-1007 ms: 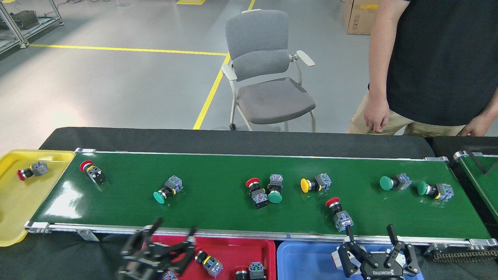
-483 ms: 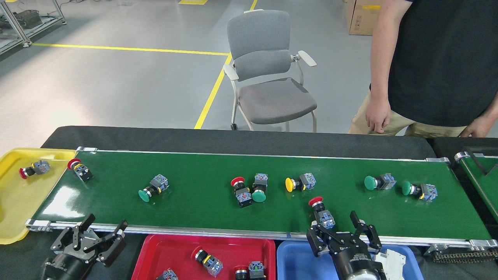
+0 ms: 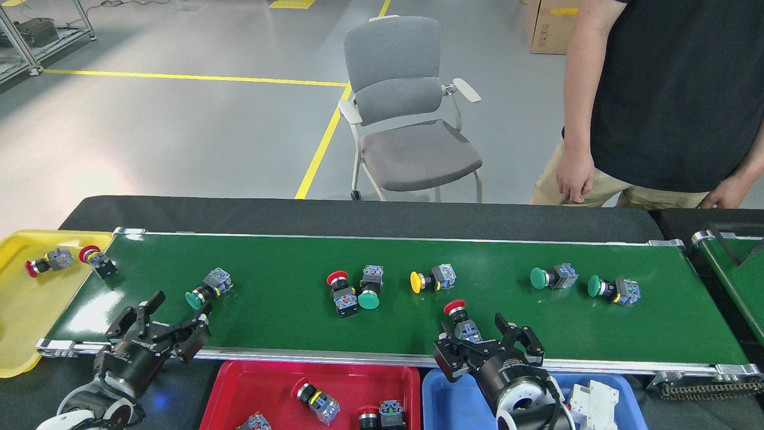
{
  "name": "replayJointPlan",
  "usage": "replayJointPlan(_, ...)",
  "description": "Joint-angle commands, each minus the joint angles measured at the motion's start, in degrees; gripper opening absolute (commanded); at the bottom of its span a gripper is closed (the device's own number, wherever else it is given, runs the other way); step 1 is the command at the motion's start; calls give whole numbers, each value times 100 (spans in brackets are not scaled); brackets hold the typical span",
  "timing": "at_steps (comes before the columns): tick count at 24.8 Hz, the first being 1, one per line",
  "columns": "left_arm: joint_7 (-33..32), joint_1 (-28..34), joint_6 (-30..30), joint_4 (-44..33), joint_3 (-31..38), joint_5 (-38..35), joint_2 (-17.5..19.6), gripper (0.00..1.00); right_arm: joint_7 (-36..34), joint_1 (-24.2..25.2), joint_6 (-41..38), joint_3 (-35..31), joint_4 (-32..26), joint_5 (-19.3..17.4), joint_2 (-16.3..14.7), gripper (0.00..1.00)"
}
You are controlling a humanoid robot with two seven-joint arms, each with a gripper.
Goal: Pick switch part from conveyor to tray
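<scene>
The conveyor (image 3: 298, 322) carries several switch parts. My right gripper (image 3: 476, 333) stands open over the belt's near edge. Its fingers are on either side of a red-capped switch part (image 3: 461, 315), which lies on the belt. My left gripper (image 3: 178, 307) is open over the belt's near left corner. A green-capped switch part (image 3: 207, 288) lies just beyond its right finger. Further parts are a red and green pair (image 3: 353, 289), a yellow one (image 3: 432, 279) and two green ones (image 3: 553, 277). A red tray (image 3: 250, 382) and a blue tray (image 3: 444, 391) sit below the near rail.
A yellow tray (image 3: 24, 310) at the belt's left end holds one red-capped part (image 3: 48, 261). Another red part (image 3: 97, 261) sits at the belt's left end beside it. A person (image 3: 668, 101) stands behind the table at right, and a grey chair (image 3: 406, 119) behind its middle. A second belt (image 3: 734, 269) angles in at right.
All the parts have ridden left on the belt. My left gripper rose onto the belt near the green part. My right gripper moved left and forward around the red part.
</scene>
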Motion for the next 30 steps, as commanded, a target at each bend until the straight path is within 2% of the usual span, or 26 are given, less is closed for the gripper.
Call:
replayJointPlan(1, 246, -310, 308, 293, -152, -27, 70, 100, 114, -102, -33, 39, -3, -6, -8, 40)
replayJointPlan(2, 272, -459, 414, 531, -248, -27, 87, 100, 220, -102, -51, 48, 5, -24, -8, 40)
replayJointPlan(4, 351, -758, 519, 1004, -380, -27, 105, 100, 220, -102, -112, 39, -3, -33, 1, 17)
replayJointPlan(5, 386, -846, 537, 1146, -415, -27, 105, 100, 220, -111, -156, 39, -3, -41, 10, 12)
replayJointPlan(7, 413, -1013, 545, 1401, -451, -27, 105, 100, 220, -111, -270, 39, -3, -33, 27, 6)
replayJointPlan(9, 413, -1048, 537, 1462, -459, -27, 96, 96, 211, -102, -341, 39, -3, -41, 36, 6)
replayJointPlan(11, 413, -1048, 475, 1462, -459, -27, 87, 76, 202, -111, -376, 30, -30, -41, 54, 5)
replayJointPlan(12, 421, -1048, 422, 1471, -459, -18, 78, 57, 184, -111, -402, 30, -65, -50, 62, 5)
replayJointPlan(13, 421, -1030, 335, 1480, -459, -9, 78, 44, 105, -102, -472, 30, -144, -103, 45, 5)
replayJointPlan(14, 448, -1004, 168, 1471, -459, 8, 78, 36, -18, -67, -630, 30, -293, -199, 27, 5)
replayJointPlan(15, 501, -978, 27, 1471, -459, 17, 78, 30, -88, -23, -780, 30, -408, -235, 18, 5)
replayJointPlan(18, 870, -775, -202, 1409, -459, -1, 122, 22, -273, 73, -1597, 39, -469, -270, 54, 5)
replayJointPlan(20, 966, -574, -333, 1190, -459, -1, 122, 20, -501, 240, -2378, 109, -469, -357, 124, 7)
replayJointPlan(21, 966, -450, -536, 944, -459, -1, 96, 19, -536, 337, -2925, 136, -469, -516, 168, 7)
replayJointPlan(23, 958, -20, -1106, 163, -433, 52, 52, 19, -536, 636, -3820, 145, -469, -815, 194, 13)
replayJointPlan(24, 940, 322, -1371, -409, -424, 105, 61, 20, -519, 785, -4111, 153, -469, -867, 194, 25)
replayJointPlan(25, 931, 587, -1371, -832, -407, 166, 61, 21, -510, 873, -4164, 162, -460, -868, 203, 43)
replayJointPlan(26, 914, 1026, -1371, -1500, -398, 254, 87, 24, -510, 961, -4137, 171, -452, -868, 256, 77)
replayJointPlan(27, 905, 1439, -1371, -2071, -398, 325, 96, 29, -510, 1014, -4181, 162, -443, -885, 300, 100)
replayJointPlan(30, 843, 2626, -1371, -3460, -424, 342, 52, 68, -528, 952, -4199, 136, -443, -1052, 326, 100)
